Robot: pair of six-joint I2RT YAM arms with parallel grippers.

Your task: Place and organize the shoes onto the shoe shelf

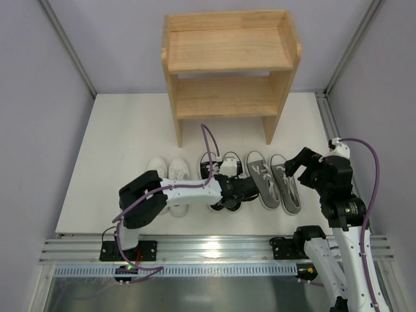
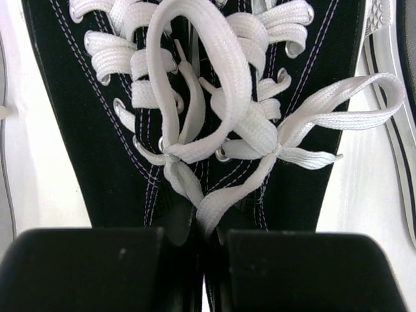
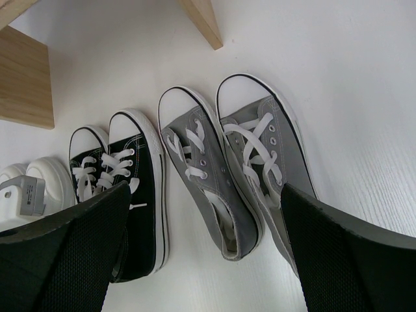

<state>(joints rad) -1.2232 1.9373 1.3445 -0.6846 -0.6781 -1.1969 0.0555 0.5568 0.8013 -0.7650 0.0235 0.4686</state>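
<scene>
The wooden shoe shelf stands at the back with both tiers bare. Three pairs stand in a row in front of it: white shoes, black shoes and grey shoes. My left gripper is down between the two black shoes. Its jaws are nearly closed on the adjoining inner sides of both shoes. My right gripper hovers wide open above the grey pair, holding nothing. The left arm hides part of the black pair.
The shelf's legs stand just beyond the shoes' toes. Grey walls enclose the white table on the left, right and back. An aluminium rail runs along the near edge.
</scene>
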